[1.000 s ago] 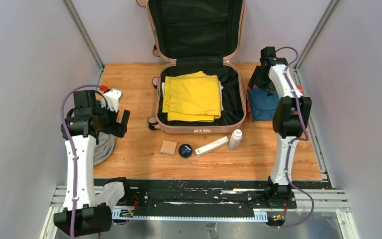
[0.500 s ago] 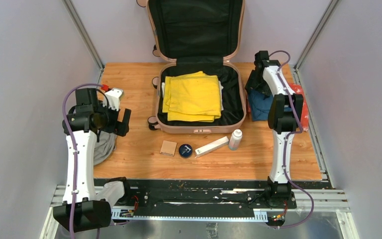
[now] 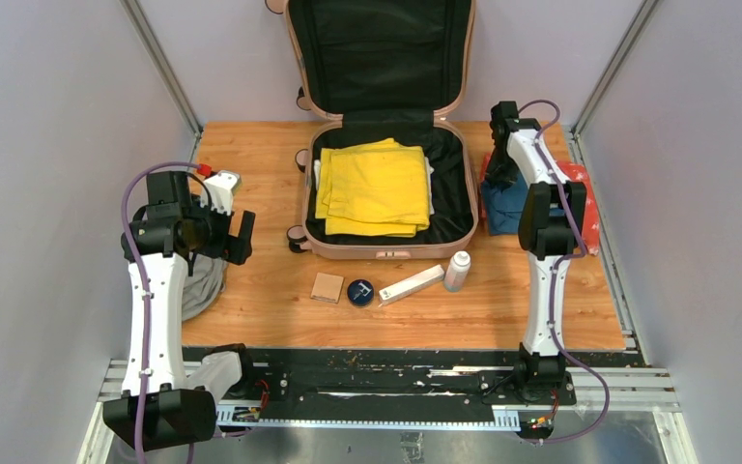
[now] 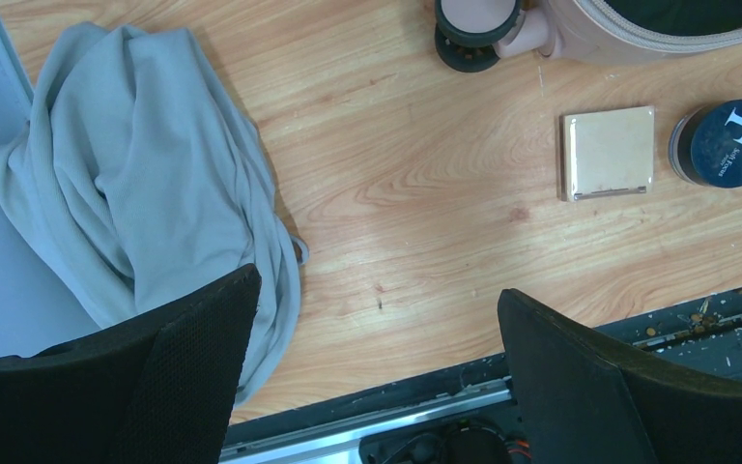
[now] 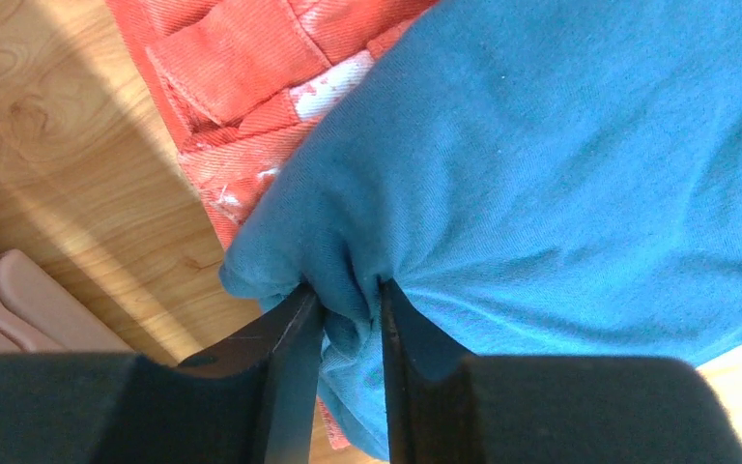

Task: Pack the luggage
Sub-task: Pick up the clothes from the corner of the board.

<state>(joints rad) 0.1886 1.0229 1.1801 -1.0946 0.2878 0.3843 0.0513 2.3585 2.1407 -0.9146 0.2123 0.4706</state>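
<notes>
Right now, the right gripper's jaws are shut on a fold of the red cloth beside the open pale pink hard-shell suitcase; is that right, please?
Not quite: the right gripper has its jaws shut on a fold of the teal-blue cloth, which lies over the red cloth, beside the open pale pink hard-shell suitcase. The right wrist view shows it.

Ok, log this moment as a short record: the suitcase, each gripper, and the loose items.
luggage: large pale pink hard-shell suitcase, lid open
packed so far: folded yellow cloth
right gripper: shut on a fold of the teal-blue cloth, which lies over red-orange fabric
left gripper: open, holding nothing, next to the crumpled grey cloth
loose in front of suitcase: square beige compact, round dark jar, long white box, small white bottle
</notes>
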